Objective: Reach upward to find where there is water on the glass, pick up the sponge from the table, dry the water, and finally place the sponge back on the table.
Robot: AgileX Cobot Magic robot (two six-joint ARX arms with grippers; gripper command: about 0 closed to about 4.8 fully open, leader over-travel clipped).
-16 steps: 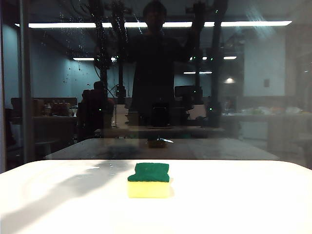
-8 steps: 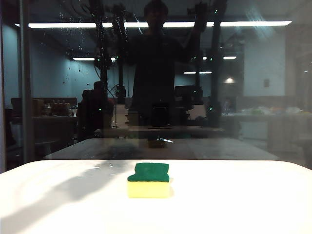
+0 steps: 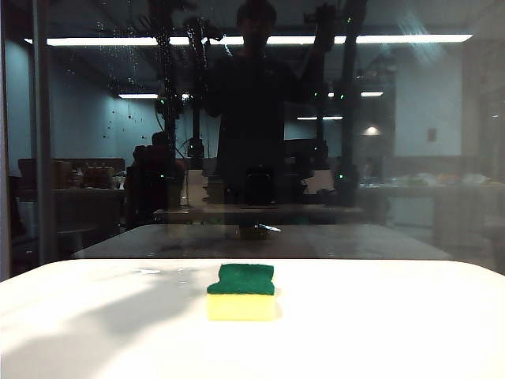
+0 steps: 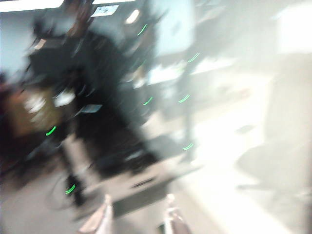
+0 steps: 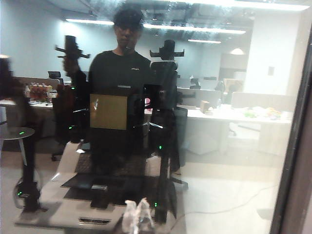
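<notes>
Here, a yellow sponge (image 3: pixel 241 292) with a dark-green scouring top lies flat near the middle of a white counter (image 3: pixel 394 324), touched by nothing. Just behind the counter stands a large dark glass (image 3: pixel 442 158) pane with a grey frame bar (image 3: pixel 39 134) at the exterior view's left. The pane mirrors a standing person, raised robot arms and long strip lights. Small whitish water (image 3: pixel 118 75) droplets and thin drip streaks speckle the upper left of the pane.

Neither arm shows directly in the exterior view. In the blurred left wrist view, the left claw (image 4: pixel 138 219) points at the glass, its two pale fingertips set apart with nothing between them. In the right wrist view, the right claw (image 5: pixel 137 217) also faces the glass, fingertips pressed together and empty
</notes>
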